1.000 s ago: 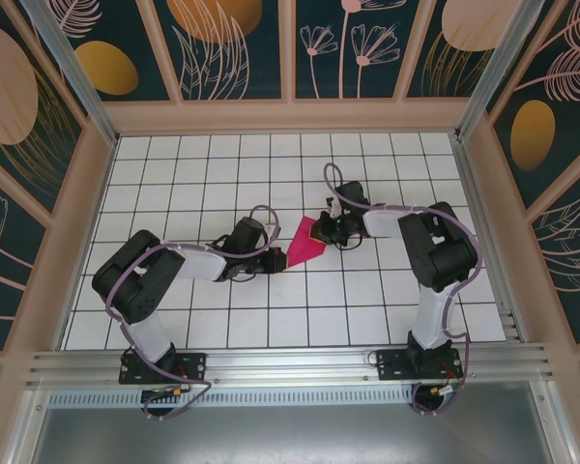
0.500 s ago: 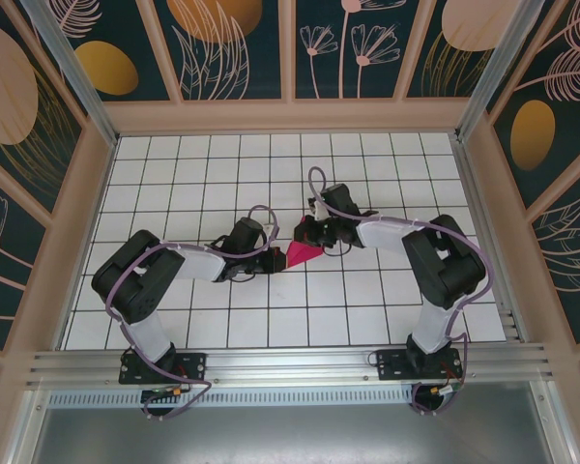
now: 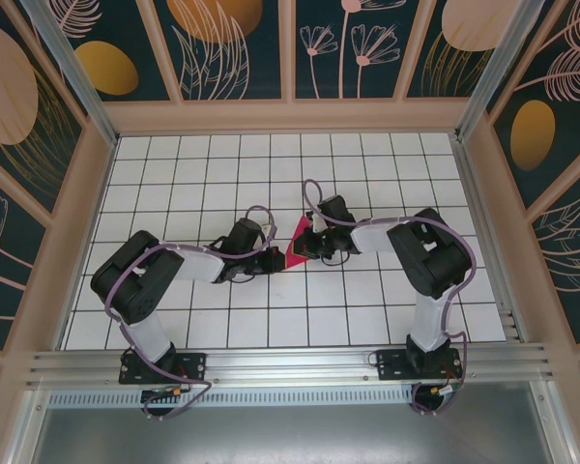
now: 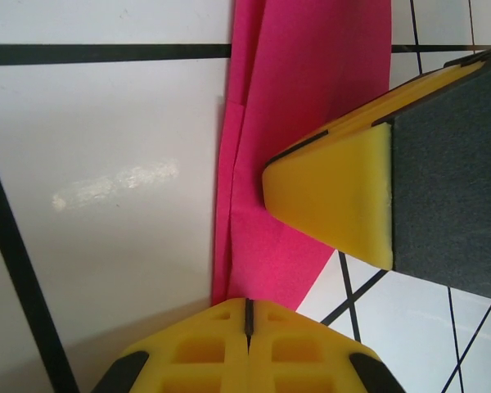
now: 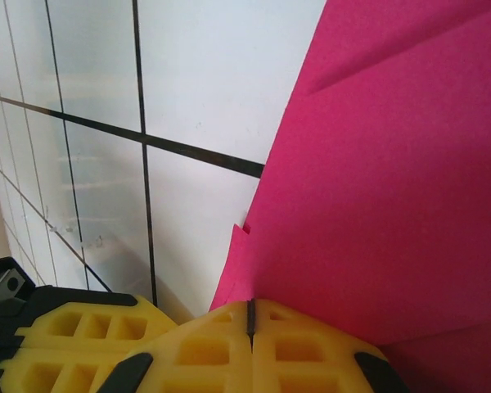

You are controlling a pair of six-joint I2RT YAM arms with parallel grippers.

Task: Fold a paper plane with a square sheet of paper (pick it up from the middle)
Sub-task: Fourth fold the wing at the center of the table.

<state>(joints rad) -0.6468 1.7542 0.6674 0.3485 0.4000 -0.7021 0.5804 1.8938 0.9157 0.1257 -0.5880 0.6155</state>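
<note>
White tiled table (image 3: 174, 174), centre of frame: creased magenta paper (image 3: 295, 254) lies flat between both arms. Left gripper (image 3: 275, 259) jaws closed, tips at paper's left edge. Right gripper (image 3: 306, 247) jaws closed, tips resting on paper near its left edge.

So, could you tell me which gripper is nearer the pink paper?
Right, narrowly. The right gripper, shut, sits over the pink paper; the left gripper, shut, has its tips at the paper's edge.
</note>
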